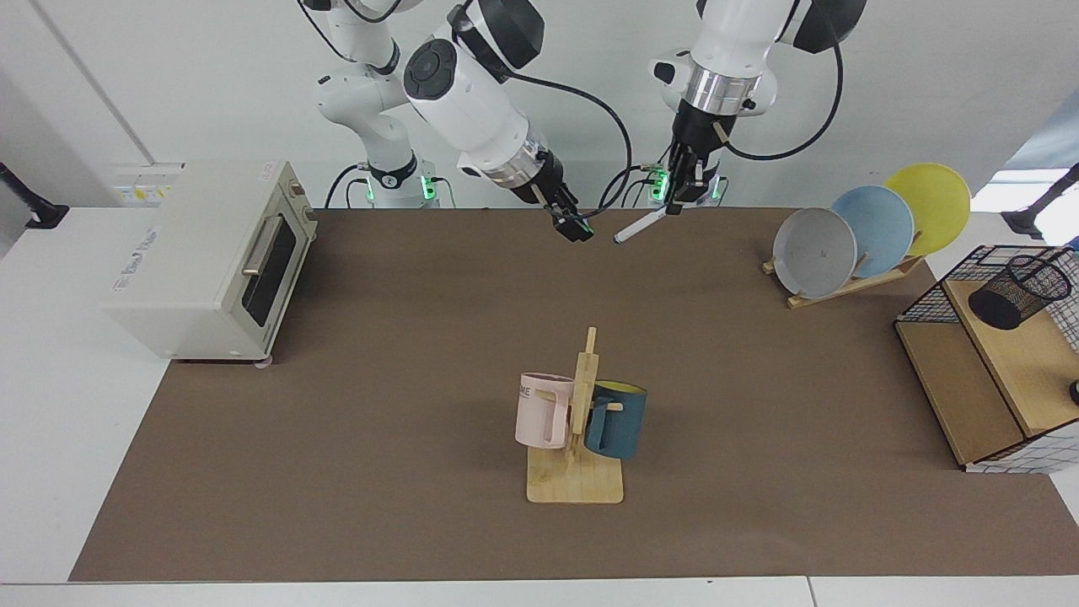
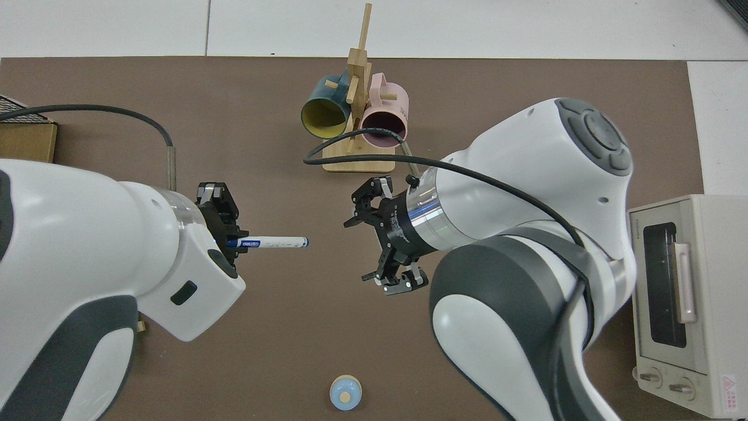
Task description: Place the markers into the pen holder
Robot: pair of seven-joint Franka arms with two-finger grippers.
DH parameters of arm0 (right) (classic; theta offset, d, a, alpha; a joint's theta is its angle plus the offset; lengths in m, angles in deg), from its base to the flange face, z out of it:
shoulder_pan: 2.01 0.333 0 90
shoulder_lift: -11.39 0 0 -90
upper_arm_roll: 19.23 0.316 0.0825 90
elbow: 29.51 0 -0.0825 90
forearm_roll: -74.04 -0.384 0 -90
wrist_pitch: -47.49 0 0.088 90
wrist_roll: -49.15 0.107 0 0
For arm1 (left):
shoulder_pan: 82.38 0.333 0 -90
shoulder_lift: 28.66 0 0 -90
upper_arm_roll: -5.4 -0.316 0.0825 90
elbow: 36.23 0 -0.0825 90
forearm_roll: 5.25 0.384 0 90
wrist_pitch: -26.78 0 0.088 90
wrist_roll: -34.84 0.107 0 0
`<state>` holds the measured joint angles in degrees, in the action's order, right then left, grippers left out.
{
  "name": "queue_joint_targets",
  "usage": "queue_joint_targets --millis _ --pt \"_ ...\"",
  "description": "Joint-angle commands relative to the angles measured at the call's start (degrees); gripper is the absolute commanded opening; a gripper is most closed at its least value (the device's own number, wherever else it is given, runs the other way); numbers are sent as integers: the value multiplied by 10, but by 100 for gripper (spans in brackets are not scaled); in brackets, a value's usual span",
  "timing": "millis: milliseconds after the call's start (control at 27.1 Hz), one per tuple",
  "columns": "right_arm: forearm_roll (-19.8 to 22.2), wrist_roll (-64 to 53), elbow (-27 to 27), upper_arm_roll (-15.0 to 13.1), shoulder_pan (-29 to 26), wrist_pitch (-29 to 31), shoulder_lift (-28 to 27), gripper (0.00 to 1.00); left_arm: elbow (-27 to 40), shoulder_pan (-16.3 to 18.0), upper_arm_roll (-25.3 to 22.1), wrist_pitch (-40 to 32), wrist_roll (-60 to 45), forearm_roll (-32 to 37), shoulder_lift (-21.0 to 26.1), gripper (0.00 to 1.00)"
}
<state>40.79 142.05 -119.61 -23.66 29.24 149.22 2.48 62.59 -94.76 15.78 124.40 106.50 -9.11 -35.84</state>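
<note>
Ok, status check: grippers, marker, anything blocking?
Left gripper shut on marker, held above mat. Right gripper open, clear of it. Pen holder on the wire shelf, marker not in. Nothing blocking.

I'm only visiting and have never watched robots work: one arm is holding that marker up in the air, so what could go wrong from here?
The left gripper holds the marker by one end only, with most of it sticking out, so it might tilt or slip on the way.

The pen holder stands upright on the wire shelf at the table's far side, and its mouth is a small target; the marker could hit the rim or the wires.

The right gripper, open and empty, hangs nearby and could be clipped.
</note>
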Motion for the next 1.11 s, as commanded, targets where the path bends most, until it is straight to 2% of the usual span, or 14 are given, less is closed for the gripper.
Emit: queue_joint_targets --millis 0,258,368,479,737,884,1068 --pt "55 -153 -14 2 -48 -61 48 100 11 14 -17 -16 -6 47 -9 0" --pt "173 -407 -14 2 -106 -121 71 100 17 22 -65 -23 14 122 -8 0" --pt "230 -544 -14 2 -130 -127 76 100 18 24 -83 -14 51 169 -5 0" --pt "266 -675 -13 2 -163 -125 75 100 18 25 -117 -5 60 197 -3 0" --pt "303 -931 -10 2 -220 -96 67 100 15 27 -172 18 86 284 2 0" --pt "338 -948 -5 3 -223 -90 63 100 11 28 -202 32 105 330 4 0" --pt "338 -940 -6 3 -222 -88 63 100 -7 31 -265 73 174 356 22 0"
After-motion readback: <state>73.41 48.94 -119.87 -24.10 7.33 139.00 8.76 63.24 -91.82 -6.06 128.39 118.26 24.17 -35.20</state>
